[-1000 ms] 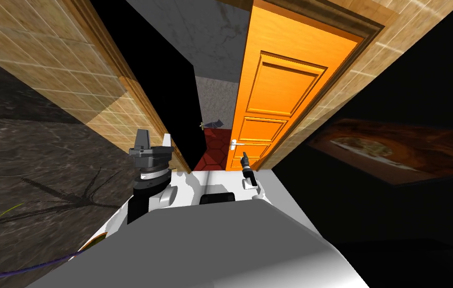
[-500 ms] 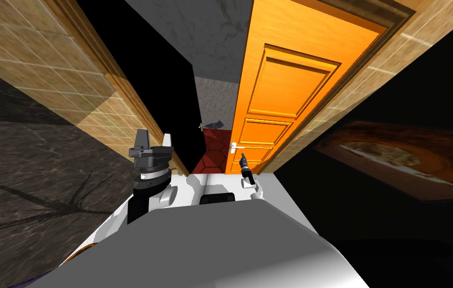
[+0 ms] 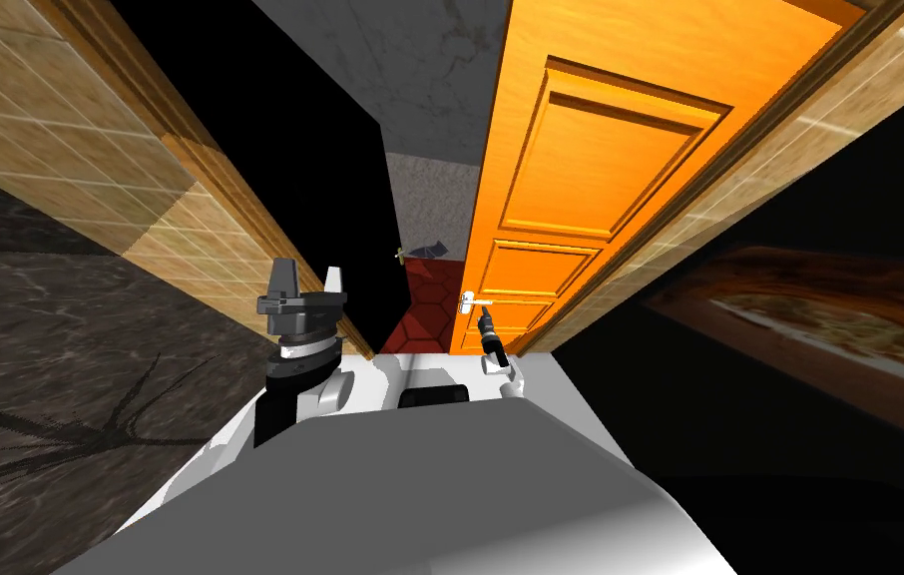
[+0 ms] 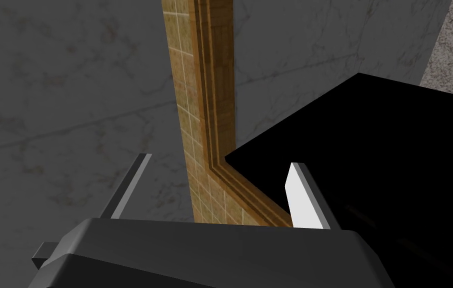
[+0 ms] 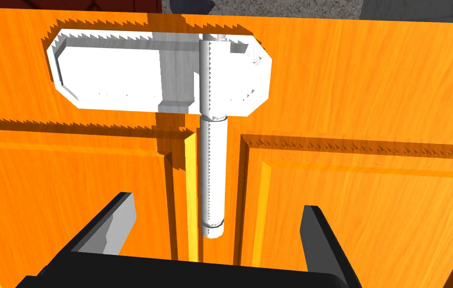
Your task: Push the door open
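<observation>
One orange door (image 3: 580,170), one white handle (image 5: 213,170); left tool (image 4: 220,160), right tool (image 5: 218,201) spread.

House interior, orange panelled door (image 3: 580,190), tiled walls (image 3: 91,160), wooden door frame (image 3: 230,190)

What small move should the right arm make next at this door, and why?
Probably ease the right gripper forward into the orange door: it is open, straddling the white handle lever close to the panel, and the door stands only ajar.

We hold our left gripper (image 3: 309,275) raised, spread wide; our right gripper (image 3: 486,317) points forward, lower, also spread wide.
</observation>
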Robot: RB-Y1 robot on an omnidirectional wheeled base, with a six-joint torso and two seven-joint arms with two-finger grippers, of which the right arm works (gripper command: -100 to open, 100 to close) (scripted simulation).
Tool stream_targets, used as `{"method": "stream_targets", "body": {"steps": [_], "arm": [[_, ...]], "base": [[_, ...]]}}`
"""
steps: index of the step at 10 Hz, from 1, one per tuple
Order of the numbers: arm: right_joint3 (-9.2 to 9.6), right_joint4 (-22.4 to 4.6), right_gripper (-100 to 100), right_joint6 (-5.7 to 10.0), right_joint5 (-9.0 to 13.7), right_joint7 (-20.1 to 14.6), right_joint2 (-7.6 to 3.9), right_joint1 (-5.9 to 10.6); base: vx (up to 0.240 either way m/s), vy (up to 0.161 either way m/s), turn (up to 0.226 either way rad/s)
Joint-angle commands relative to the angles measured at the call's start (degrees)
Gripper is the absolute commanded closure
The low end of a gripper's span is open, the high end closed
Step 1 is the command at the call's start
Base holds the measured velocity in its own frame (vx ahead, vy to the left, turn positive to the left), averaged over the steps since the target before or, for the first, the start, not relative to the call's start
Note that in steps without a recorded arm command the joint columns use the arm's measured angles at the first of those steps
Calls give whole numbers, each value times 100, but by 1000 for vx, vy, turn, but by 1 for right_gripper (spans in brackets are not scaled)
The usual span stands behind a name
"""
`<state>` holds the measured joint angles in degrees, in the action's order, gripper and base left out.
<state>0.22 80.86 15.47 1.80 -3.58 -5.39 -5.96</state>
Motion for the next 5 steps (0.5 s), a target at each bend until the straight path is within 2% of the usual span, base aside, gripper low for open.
{"method": "stream_targets", "body": {"steps": [1,5], "arm": [[-31,-81,-100,13,2,10,10,58],[-100,-249,-100,38,9,25,47,180]], "base": [[204,2,20],[198,-16,18]]}}
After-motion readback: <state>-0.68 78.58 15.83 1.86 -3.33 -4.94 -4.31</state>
